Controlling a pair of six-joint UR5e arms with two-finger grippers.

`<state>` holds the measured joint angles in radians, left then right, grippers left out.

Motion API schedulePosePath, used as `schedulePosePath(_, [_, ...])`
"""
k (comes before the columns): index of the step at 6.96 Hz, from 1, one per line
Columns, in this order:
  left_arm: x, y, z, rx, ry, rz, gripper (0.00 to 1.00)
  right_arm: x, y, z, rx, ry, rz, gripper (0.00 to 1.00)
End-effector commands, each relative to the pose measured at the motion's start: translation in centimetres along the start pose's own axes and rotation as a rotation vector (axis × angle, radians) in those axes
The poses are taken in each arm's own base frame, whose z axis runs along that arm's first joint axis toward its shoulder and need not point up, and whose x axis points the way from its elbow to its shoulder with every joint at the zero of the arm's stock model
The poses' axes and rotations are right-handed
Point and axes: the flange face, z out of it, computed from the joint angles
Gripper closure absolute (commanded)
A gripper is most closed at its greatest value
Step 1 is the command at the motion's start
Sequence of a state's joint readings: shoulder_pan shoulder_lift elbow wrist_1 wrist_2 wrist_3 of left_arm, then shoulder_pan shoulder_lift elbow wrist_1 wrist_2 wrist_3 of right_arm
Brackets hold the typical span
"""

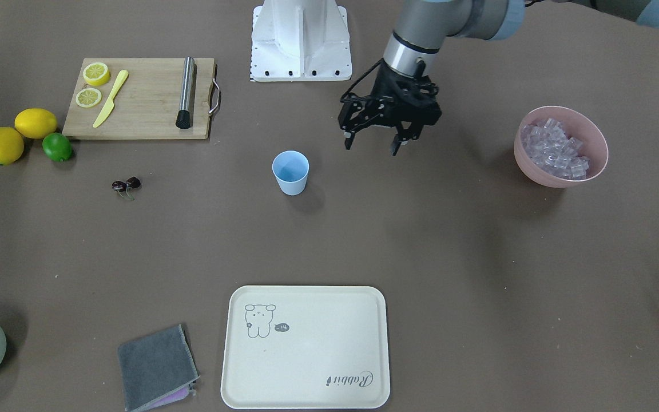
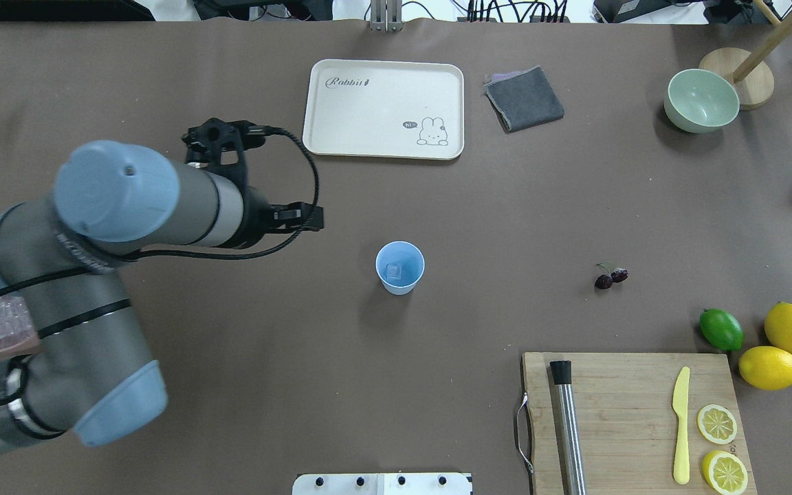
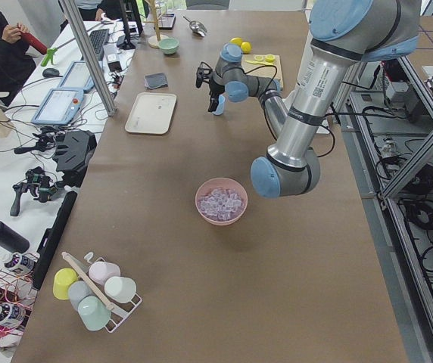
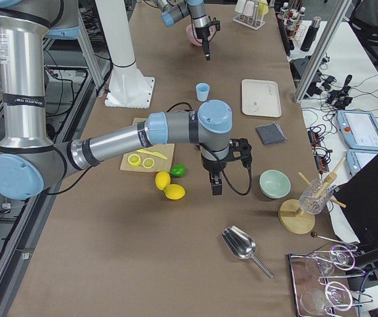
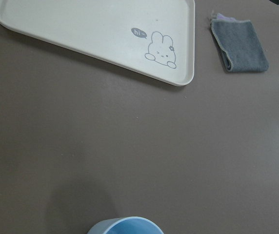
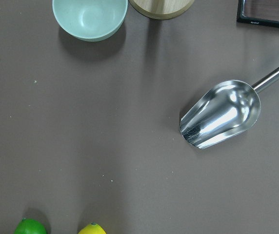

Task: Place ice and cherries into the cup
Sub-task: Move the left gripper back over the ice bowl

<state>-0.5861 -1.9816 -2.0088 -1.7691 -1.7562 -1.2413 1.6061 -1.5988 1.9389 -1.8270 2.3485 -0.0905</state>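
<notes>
Front-facing view: my left gripper (image 1: pixel 372 142) is hanging above the table with its jaws spread and nothing between them. It is sitting between the cup (image 1: pixel 290 171) and the pink bowl (image 1: pixel 530 163) that is holding the ice (image 1: pixel 555 150). The cup is standing upright near the table's middle. The cherries (image 1: pixel 126 185) are lying on the bare table, well apart from it, nearer the lime (image 1: pixel 56 147). The cream tray (image 1: pixel 306 355) is showing "Rabbit" in script, upside down here.

Overhead view: "Rabbit" is reading upright, and the bubble beside the tray's bunny is saying "hi". Only this view is showing one ice cube (image 2: pixel 393 272) lying in the cup's bottom. My left arm is covering part of the pink bowl.

Exterior left view: printing is running along my near arm, too small to read.

Exterior right view: my right gripper (image 4: pixel 215 185) is pointing down just beside the lemons (image 4: pixel 174 191). No closer view is catching it, but its jaws are standing open.

Left wrist view: the cup's rim is peeking in at the bottom edge, with the "hi" bunny and a grey cloth (image 5: pixel 239 46) beyond.

Right wrist view: a metal scoop (image 6: pixel 222 114) and a pale green bowl (image 6: pixel 89 17) are lying below me.
</notes>
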Motion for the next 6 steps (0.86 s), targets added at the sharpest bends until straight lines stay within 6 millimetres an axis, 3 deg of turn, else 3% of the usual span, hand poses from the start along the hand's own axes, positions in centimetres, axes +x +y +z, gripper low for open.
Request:
schedulePosePath(1, [-10.0,0.6,-5.0,-0.033,-0.064,0.053,0.03,0.0,0.0,0.0,0.000,0.000,0.000,0.00])
schedulePosePath(3, [-19.9,1.6,-9.1,-0.078,-0.163,0.076,0.03,0.2,0.2,0.2,-0.006,-0.002,0.008,0.00])
schedulePosePath(5, [-27.4,4.0,-10.3,-0.113,-0.226,0.126,0.03,0.3,0.2,0.4,-0.008,-0.008,0.010,0.00])
schedulePosePath(6, [-30.9,5.4,-9.6,-0.105,-0.210,0.135,0.03,0.2,0.3,0.5,-0.010,-0.012,0.008,0.00])
